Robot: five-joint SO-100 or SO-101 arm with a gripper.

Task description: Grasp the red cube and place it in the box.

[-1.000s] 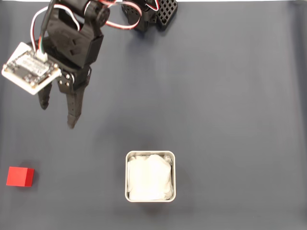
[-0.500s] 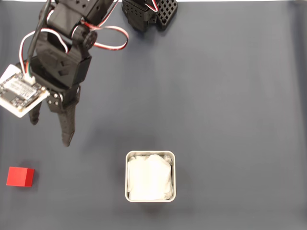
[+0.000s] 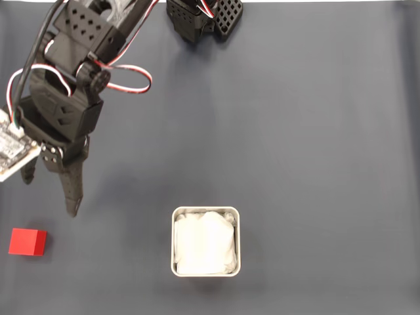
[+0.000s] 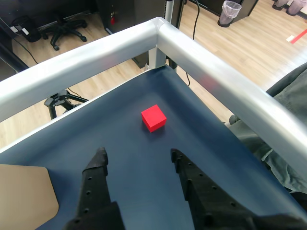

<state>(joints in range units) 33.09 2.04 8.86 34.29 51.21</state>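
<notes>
The red cube [image 3: 27,241] lies on the dark blue mat near the lower left corner of the fixed view. Above it and slightly to its right hangs my gripper [image 3: 50,195], open, its black fingers pointing down toward the cube with nothing between them. The wrist view has the red cube [image 4: 153,118] ahead of the open gripper [image 4: 138,155], a short gap beyond the fingertips [image 4: 99,159] and roughly in line with the space between them. The box [image 3: 173,243], white with a wrinkly lining, stands at the bottom centre of the fixed view, well right of the cube.
The arm's black base [image 3: 203,18] sits at the top edge of the mat. A silver table rail [image 4: 211,76] forms a corner just beyond the cube in the wrist view, with grey-green fabric [image 4: 288,115] outside it. Open mat lies between cube and box.
The arm has swung down and to the left, bringing the open gripper closer to the red cube. Cube and box have not moved.
</notes>
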